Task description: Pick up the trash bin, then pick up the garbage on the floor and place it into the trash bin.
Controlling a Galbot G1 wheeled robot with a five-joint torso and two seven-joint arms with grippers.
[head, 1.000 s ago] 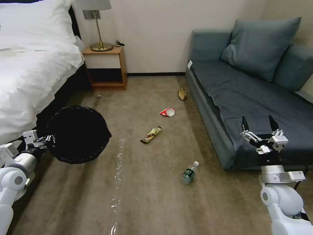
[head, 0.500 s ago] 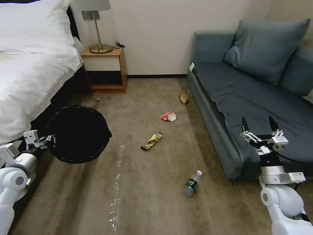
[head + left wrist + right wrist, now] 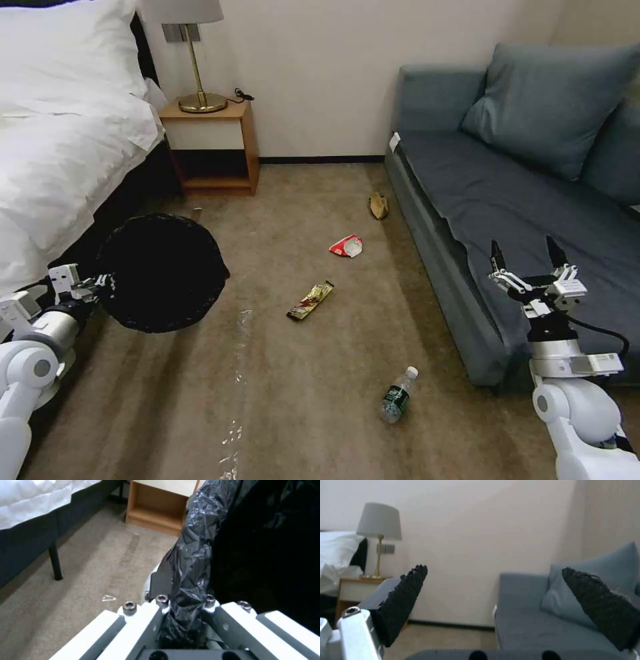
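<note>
While the trash bin (image 3: 162, 273) is gripped at its rim by the left gripper (image 3: 100, 283), the right gripper (image 3: 527, 255) is held wide, empty, above the sofa (image 3: 507, 200).

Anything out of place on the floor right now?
Yes: four litter pieces lie loose on the carpet: a plastic bottle, snack wrapper, red-and-white packet and banana peel. The left pincer holds the trash bin.

This is a bedroom, likely a hotel room. A white-sheeted bed (image 3: 60, 133) stands beside a wooden nightstand (image 3: 210, 143) with a brass lamp (image 3: 197, 60). A grey-blue sofa (image 3: 527, 200) sits on beige carpet (image 3: 300, 387).
</note>
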